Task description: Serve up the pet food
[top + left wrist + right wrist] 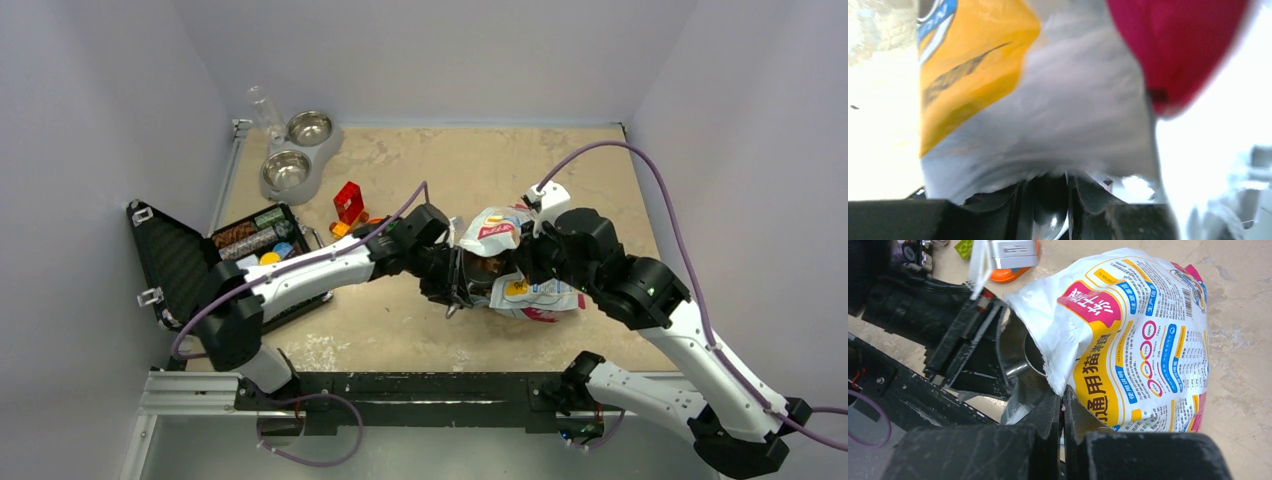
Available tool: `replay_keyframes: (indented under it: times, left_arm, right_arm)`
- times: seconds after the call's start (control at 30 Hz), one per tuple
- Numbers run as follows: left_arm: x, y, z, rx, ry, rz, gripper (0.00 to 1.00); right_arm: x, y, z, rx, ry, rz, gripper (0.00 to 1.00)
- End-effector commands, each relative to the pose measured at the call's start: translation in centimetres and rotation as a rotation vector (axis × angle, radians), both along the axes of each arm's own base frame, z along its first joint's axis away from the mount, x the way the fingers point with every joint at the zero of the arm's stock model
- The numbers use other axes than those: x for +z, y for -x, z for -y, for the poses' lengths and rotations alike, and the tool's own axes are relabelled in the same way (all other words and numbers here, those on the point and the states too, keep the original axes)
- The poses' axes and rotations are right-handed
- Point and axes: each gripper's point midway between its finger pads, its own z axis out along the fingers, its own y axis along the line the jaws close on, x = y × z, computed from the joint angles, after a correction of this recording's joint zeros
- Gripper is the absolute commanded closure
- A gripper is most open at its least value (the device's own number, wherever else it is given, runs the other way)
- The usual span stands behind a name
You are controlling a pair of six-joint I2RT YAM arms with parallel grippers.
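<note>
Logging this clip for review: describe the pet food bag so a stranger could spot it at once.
On the tan table, look where both arms meet. The bag lies there, the right gripper pinching its open edge, the left gripper holding a metal scoop at its mouth. It alone is a crinkled white packet printed yellow, blue and magenta; its neighbours are hard toy blocks.

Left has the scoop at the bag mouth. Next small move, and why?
Probably ease the scoop deeper into the bag to load kibble. The left gripper holds it at the mouth, the right gripper pinches the edge, and both bowls look empty.
</note>
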Motion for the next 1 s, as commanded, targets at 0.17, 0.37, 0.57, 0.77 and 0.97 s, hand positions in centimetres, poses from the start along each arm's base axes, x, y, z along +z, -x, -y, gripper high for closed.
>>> replay_keyframes:
  times: [0.17,0.37,0.57,0.77,0.97]
  left_arm:
    - [1.5,-4.0,-1.2,0.016,0.189,0.422,1.00]
    - [0.6,-6.7,0.7,0.016,0.171,0.553,1.00]
    - [1.6,-7.0,-1.4,0.076,0.041,0.630,1.00]
    - [2.5,-7.6,-1.7,0.154,0.000,0.638,1.00]
    - [2.1,-6.2,-2.4,0.113,-0.022,0.580,1.00]
  right_arm:
    - [2.7,1.1,1.9,-0.052,-0.084,0.093,1.00]
    - [3.8,0.4,1.7,-0.072,-0.091,0.106,1.00]
    - [4.0,0.7,2.4,-0.094,-0.076,0.097,1.00]
    - [4.3,0.7,3.1,-0.113,-0.067,0.110,1.00]
    - [4.4,0.5,3.1,-0.107,-0.050,0.119,1.00]
